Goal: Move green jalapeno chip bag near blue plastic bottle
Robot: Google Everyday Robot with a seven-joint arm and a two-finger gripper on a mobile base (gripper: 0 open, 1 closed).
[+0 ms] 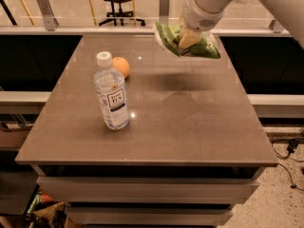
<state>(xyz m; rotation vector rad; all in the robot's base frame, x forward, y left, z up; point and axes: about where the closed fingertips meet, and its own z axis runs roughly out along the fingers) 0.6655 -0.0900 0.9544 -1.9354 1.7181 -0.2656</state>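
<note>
Your gripper (188, 38) holds the bag (205, 49) over the table's (190, 127) far right; bare top runs to the bottle (112, 99), orange (121, 66) just behind it.

One green jalapeno chip bag (206, 49). One blue plastic bottle (111, 99). One orange (121, 66). One desk (190, 127). One gripper (188, 39), far right above desk, jaws clamped on bag.
</note>
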